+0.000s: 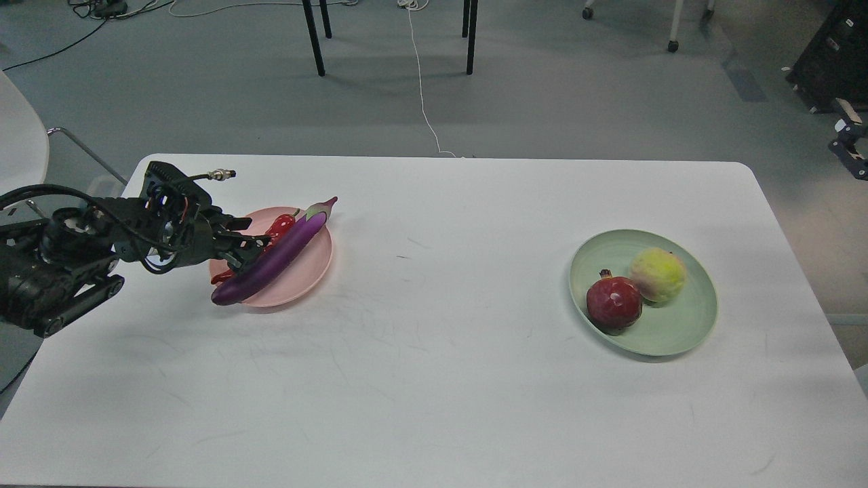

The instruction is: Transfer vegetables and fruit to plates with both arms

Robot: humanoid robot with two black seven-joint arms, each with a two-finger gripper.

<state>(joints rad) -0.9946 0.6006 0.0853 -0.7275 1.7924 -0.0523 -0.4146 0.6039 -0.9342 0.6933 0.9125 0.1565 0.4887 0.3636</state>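
The pale pink plate (308, 268) sits at the table's left. The purple eggplant (278, 252) lies diagonally across it, its dark end overhanging the front-left rim. The red chili pepper (278, 224) lies low in the plate just behind the eggplant, partly hidden by it. My left gripper (239, 245) reaches over the plate's left rim with its fingers open around the chili's near half. The mint green plate (685, 332) at the right holds the dark red pomegranate (614, 302) and the yellow-green peach-like fruit (658, 274), side by side. My right gripper is partly in view at the right edge.
The white table (441, 352) has rounded corners, and its far edge is just behind the pink plate. Beyond it are grey floor, black chair legs (313, 37) and a white cable (422, 88). A white chair (20, 139) stands at the far left.
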